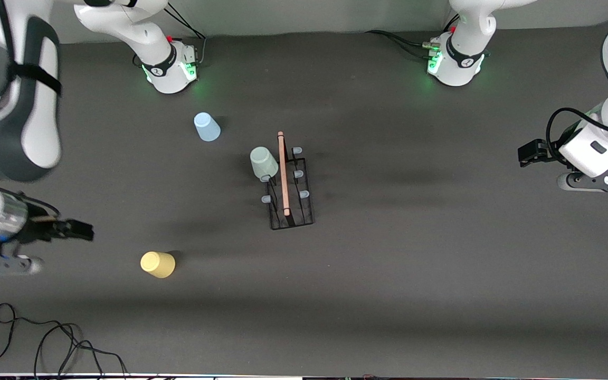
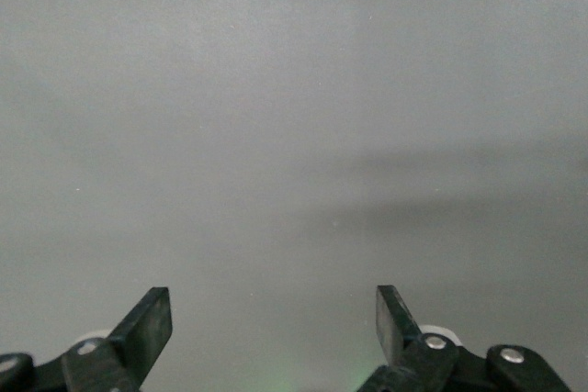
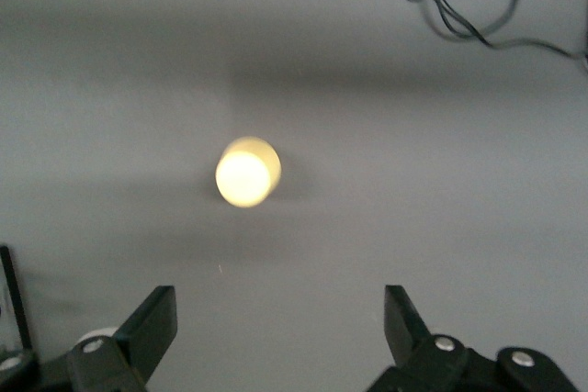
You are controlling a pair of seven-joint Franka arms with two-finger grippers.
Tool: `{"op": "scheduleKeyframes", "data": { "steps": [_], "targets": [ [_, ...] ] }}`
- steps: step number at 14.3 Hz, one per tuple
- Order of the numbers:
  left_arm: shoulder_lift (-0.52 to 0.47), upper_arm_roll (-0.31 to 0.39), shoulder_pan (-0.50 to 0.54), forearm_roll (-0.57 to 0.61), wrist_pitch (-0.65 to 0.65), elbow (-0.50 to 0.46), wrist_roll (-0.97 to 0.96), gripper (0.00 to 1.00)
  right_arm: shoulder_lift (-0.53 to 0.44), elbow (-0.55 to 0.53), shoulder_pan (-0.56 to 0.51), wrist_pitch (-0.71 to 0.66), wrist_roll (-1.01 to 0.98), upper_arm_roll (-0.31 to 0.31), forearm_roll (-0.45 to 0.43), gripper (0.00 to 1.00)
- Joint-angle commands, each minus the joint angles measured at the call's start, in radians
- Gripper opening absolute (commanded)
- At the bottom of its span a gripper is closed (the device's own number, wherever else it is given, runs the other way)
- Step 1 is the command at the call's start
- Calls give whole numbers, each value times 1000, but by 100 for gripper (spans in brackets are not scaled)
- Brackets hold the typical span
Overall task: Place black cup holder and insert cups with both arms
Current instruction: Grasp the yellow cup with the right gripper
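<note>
The black cup holder (image 1: 292, 196) stands in the middle of the table, its wooden rod handle (image 1: 283, 173) on top. The mint green cup (image 1: 263, 162) sits upside down over a prong on the rack's side toward the right arm. The light blue cup (image 1: 207, 127) stands upside down on the table near the right arm's base. The yellow cup (image 1: 158, 264) stands nearer the camera; it also shows in the right wrist view (image 3: 246, 172). My right gripper (image 1: 85, 230) (image 3: 280, 319) is open and empty, high above the table. My left gripper (image 1: 524, 154) (image 2: 274, 319) is open and empty over bare table.
Loose black cables (image 1: 45, 340) lie at the table's near edge at the right arm's end, and show in the right wrist view (image 3: 441, 6). The two green-lit arm bases (image 1: 173, 68) (image 1: 454, 63) stand along the table's farthest edge.
</note>
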Motion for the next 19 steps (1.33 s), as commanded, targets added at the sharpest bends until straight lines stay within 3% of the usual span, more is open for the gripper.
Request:
{"op": "scheduleKeyframes", "data": {
  "steps": [1, 5, 13, 18, 19],
  "targets": [
    [-31, 2, 2, -10, 16, -29, 17, 99, 98, 56, -2, 67, -27, -1, 64, 100],
    [-31, 2, 2, -10, 16, -29, 17, 99, 170, -2, 4, 165, -67, -1, 153, 100],
    [-31, 1, 2, -10, 16, -29, 17, 99, 233, -254, 11, 490, -65, 82, 185, 100],
    [-31, 2, 3, -10, 16, -29, 17, 99, 244, -289, 11, 490, -63, 93, 185, 100],
    [-31, 2, 2, -10, 16, -29, 17, 99, 244, -297, 11, 489, -57, 93, 185, 93]
  ]
}}
